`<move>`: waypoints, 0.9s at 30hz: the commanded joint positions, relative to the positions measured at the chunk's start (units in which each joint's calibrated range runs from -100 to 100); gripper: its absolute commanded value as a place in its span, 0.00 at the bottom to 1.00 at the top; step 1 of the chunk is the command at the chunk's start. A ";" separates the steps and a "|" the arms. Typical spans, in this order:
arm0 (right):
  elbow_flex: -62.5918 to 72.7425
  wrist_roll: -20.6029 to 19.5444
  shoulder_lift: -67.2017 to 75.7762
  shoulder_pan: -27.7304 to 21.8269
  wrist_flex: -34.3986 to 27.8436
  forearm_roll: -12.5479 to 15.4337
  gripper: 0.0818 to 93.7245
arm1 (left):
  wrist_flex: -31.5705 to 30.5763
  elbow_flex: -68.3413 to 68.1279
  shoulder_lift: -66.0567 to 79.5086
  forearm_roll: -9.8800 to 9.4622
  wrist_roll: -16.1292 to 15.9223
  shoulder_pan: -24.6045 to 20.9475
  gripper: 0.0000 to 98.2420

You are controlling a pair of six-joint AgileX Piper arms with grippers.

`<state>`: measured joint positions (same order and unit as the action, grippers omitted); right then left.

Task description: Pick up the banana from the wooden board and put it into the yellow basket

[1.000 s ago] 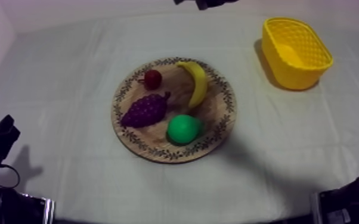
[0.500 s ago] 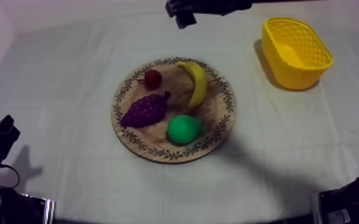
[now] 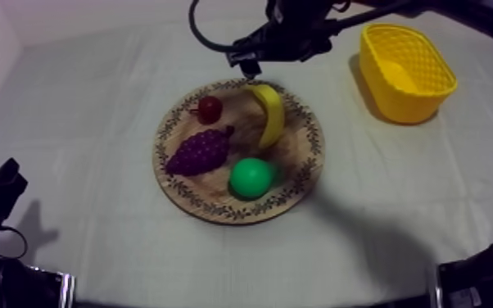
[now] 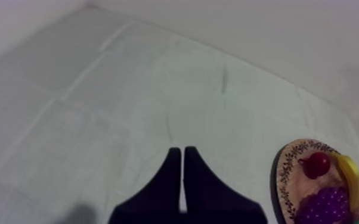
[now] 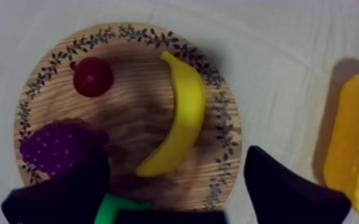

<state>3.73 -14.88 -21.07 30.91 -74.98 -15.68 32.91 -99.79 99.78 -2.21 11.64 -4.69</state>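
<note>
The yellow banana (image 3: 270, 115) lies curved on the right part of the round wooden board (image 3: 209, 205), next to a small red fruit (image 3: 210, 108), purple grapes (image 3: 199, 151) and a green pear (image 3: 251, 177). My right gripper (image 3: 248, 64) hovers over the board's far rim, close to the banana's upper end. From the right wrist, the banana (image 5: 182, 113) sits below the open right gripper (image 5: 176, 154), whose fingers hold nothing. The yellow basket (image 3: 405, 70) stands at the far right. My left gripper (image 4: 182, 173) is shut on nothing over bare cloth, left of the board (image 4: 283, 173).
The right arm reaches in from the upper right, passing just behind the basket (image 5: 355, 155). Open cloth lies between board and basket and along the front. My left arm (image 3: 0, 192) rests at the near left corner.
The right arm has come in from the far edge and moved down and left, to above the board's far rim near the banana. The fruit and the left arm have not moved.
</note>
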 commanded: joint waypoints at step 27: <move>10.06 1.12 -23.97 -2.51 3.33 2.02 0.61 | -0.01 0.01 0.05 0.03 0.01 0.02 0.00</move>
<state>13.63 -13.74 -44.25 28.42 -71.54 -13.71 32.91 -99.79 99.78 -2.21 11.64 -4.69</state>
